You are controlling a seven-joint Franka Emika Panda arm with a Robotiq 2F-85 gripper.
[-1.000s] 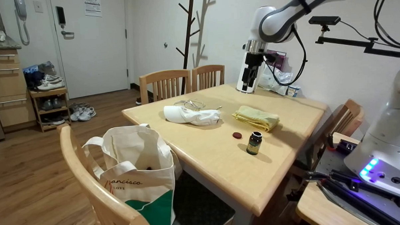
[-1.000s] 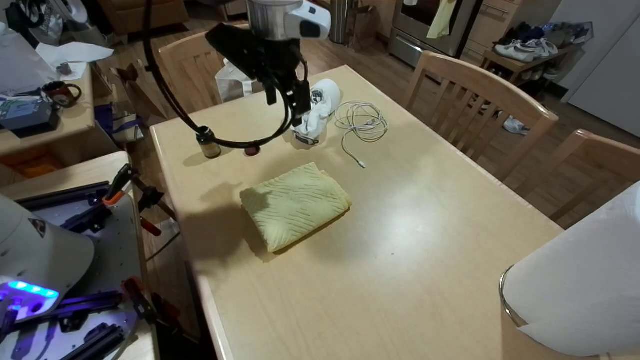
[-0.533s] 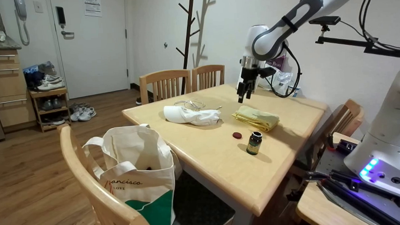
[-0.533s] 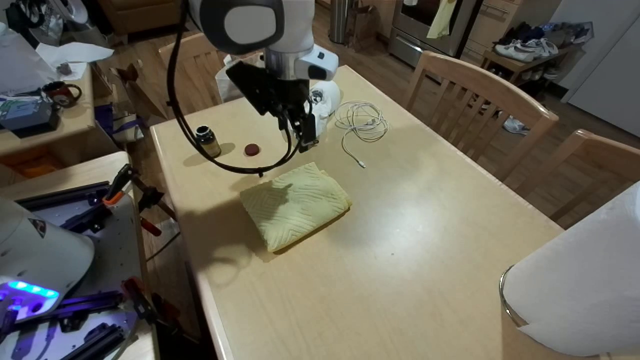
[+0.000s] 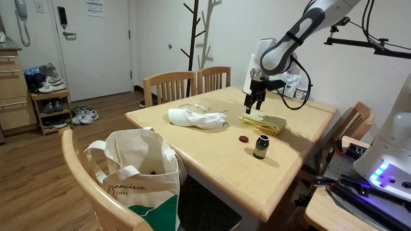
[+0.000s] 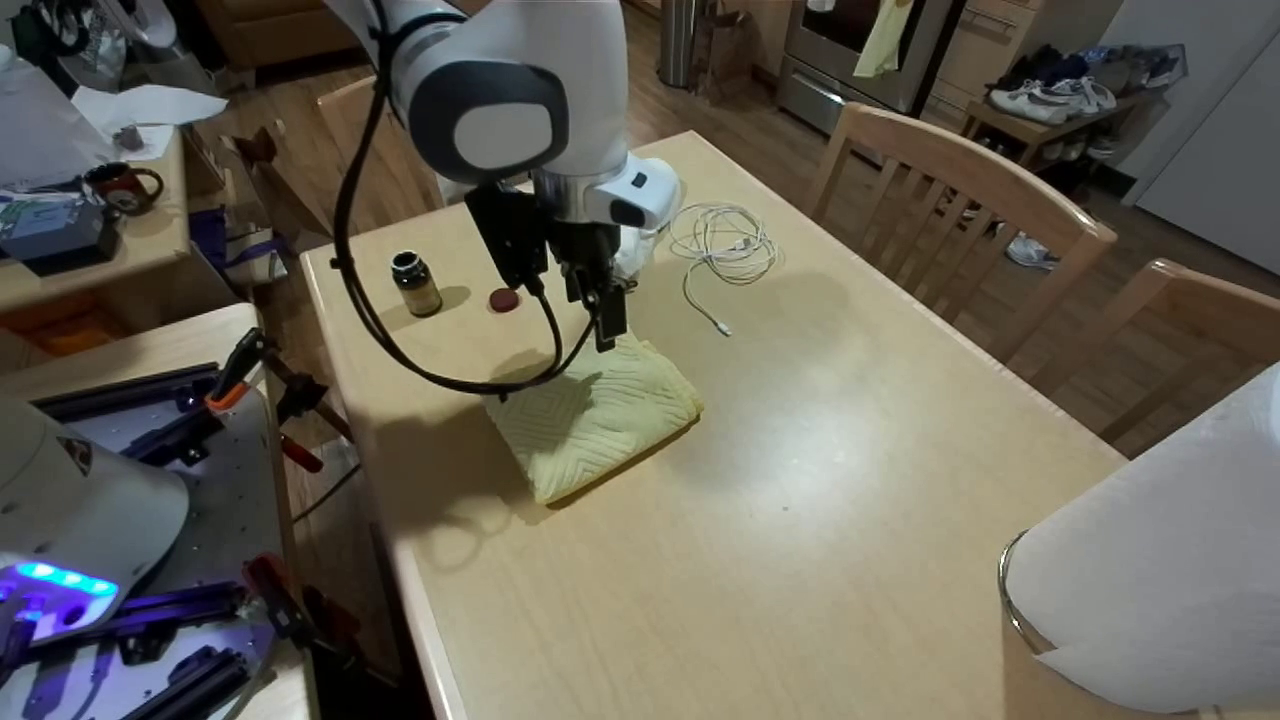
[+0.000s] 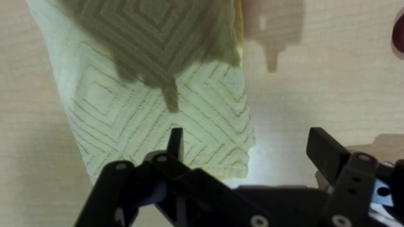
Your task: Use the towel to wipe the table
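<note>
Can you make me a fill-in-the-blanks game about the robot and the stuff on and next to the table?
1. The folded towel on the table has the colour ____.
2. The small dark bottle has not tipped over: it stands ____.
3. The gripper is not shut; its fingers are spread apart, so it is ____.
4. The tote bag beside the table rests on a wooden ____.

Missing words: yellow; upright; open; chair.
</note>
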